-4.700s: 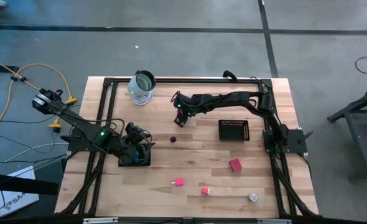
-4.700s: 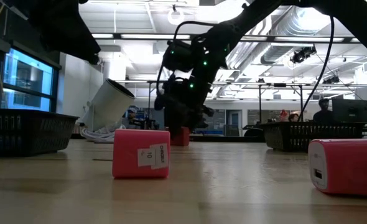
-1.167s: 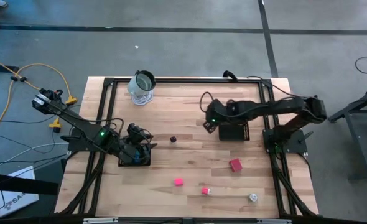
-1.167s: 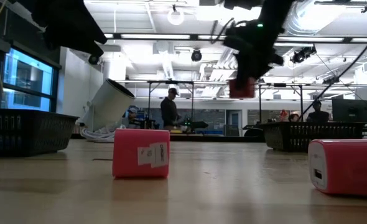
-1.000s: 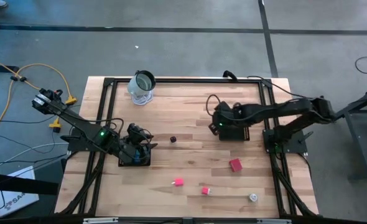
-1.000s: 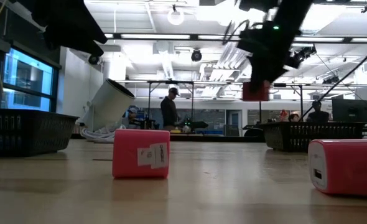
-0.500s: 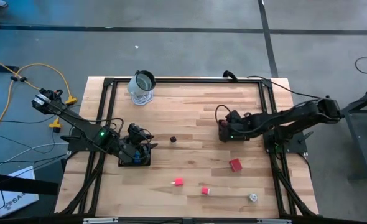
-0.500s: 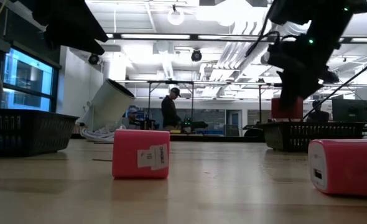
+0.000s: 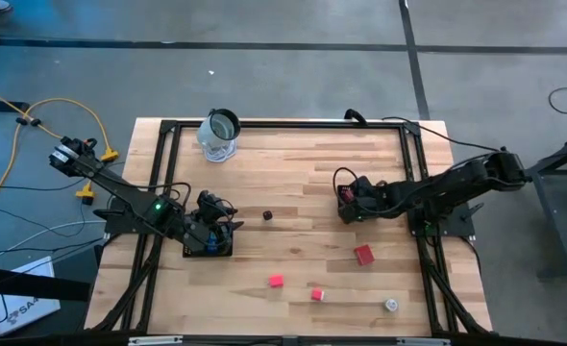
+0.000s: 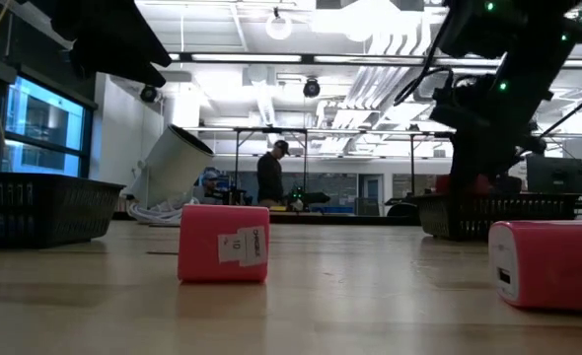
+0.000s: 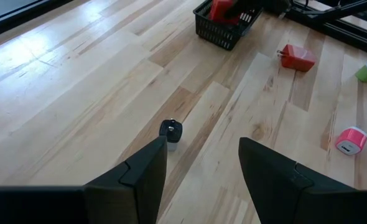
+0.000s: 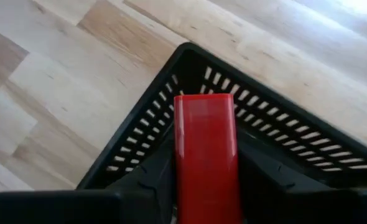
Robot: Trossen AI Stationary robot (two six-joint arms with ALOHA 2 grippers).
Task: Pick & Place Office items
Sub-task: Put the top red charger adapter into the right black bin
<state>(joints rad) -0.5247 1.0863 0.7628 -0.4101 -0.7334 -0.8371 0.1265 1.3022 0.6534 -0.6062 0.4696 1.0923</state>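
My right gripper [image 12: 206, 177] is shut on a red block [image 12: 205, 134] over a corner of the right black mesh tray [image 12: 140, 146]. In the high view this gripper [image 9: 345, 203] covers the tray. My left gripper [image 11: 202, 165] hangs open with nothing in it over the table beside the left mesh tray [image 9: 209, 250]. A dark cube [image 9: 267, 215] sits on the table between the two trays. Lying near the front edge are a red block [image 9: 363, 255], a pink block [image 9: 277, 282], a pink-and-white piece [image 9: 317, 295] and a whitish round piece [image 9: 391, 305]. My right gripper pinches the red block between its two fingers, by the block's two long sides [image 12: 183, 174]. The fingers lie along the block and slant downward. The block's free end [image 10: 469, 184] dips behind the tray's rim; whether it rests on the tray's floor I cannot tell.
A white round container [image 9: 219, 135] lies at the far left of the table. A black frame [image 9: 264, 123] runs round the tabletop. In the low view a pink block [image 10: 223, 243] and a pink piece [image 10: 550, 264] stand close. People show in the room behind.
My right gripper has carried the red block toward the table's right edge and down. The block has dropped from well above the right tray to its rim.
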